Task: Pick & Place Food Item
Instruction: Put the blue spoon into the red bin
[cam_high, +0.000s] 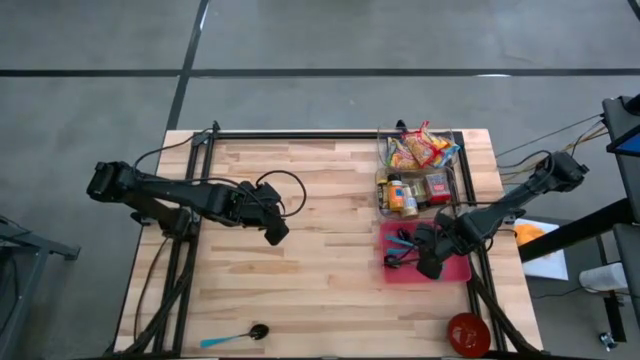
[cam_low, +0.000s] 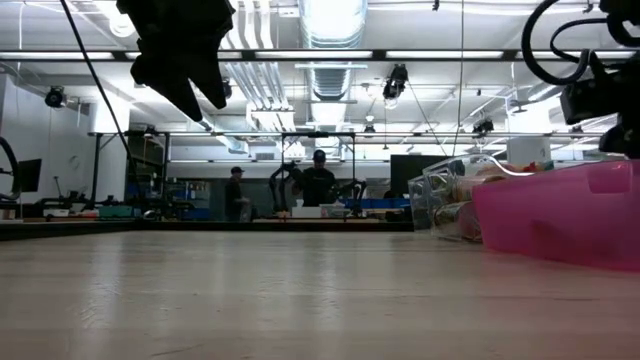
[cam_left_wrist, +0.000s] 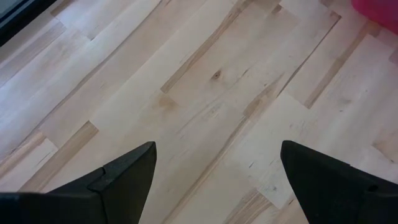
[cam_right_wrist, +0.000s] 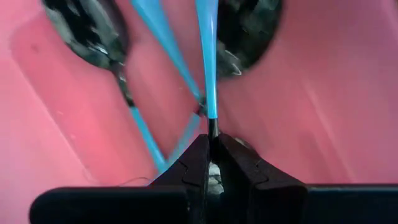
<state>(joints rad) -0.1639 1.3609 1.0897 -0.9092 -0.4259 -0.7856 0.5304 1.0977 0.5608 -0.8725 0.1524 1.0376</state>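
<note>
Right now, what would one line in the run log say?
right hand: shut on blue-handled black spoon in pink plastic tray | left hand: open, above bare wooden table

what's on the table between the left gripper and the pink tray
Nothing: in the high view, only bare wooden table lies between the open left gripper and the pink tray.

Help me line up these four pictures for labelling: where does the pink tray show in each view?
High view: pink tray at the table's right edge, under the right end effector.
Low view: its pink wall at far right.
Left wrist view: only a corner.
Right wrist view: its floor fills the picture, behind the pinched blue-handled spoon.
Shared landmark: the wooden table.
</note>
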